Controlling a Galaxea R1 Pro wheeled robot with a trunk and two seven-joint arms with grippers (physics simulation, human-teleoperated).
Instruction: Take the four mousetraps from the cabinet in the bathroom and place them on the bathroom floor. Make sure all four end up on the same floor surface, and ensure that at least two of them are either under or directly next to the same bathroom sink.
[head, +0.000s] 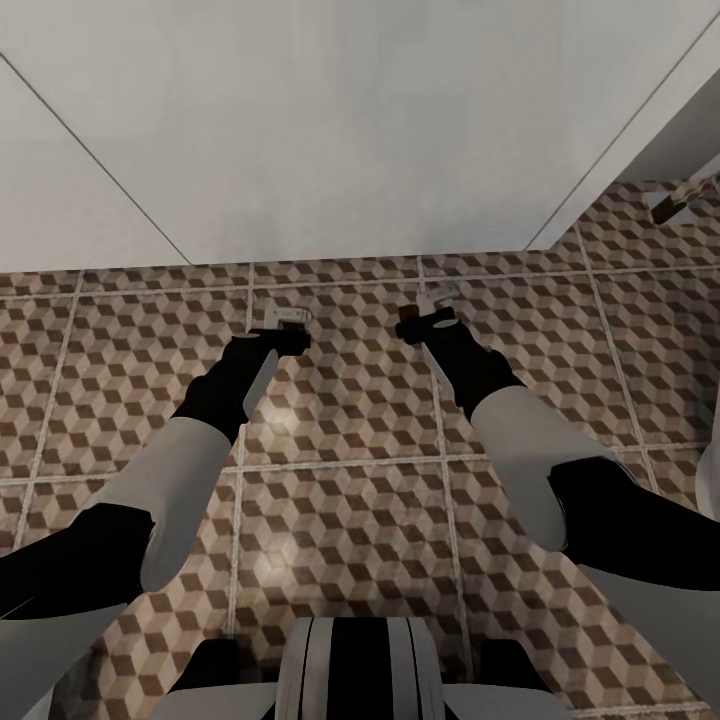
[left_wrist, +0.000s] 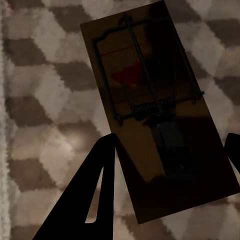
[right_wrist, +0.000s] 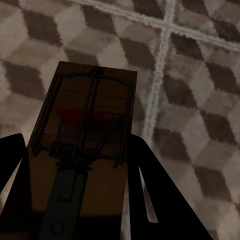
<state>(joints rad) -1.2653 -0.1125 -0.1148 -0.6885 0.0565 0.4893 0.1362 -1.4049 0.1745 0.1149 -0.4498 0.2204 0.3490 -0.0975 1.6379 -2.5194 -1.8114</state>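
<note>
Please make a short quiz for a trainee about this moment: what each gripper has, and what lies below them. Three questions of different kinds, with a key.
1. True or false: the left gripper has a mousetrap between its fingers.
2. Multiple choice: what lies below both grippers? A) a wooden drawer, B) the cube-pattern tiled floor, C) a white basin.
3. Fill in: in the right wrist view, the right gripper has a second mousetrap, with a ____ spot on its board.

Key: 1 true. 2 B. 3 red.
</note>
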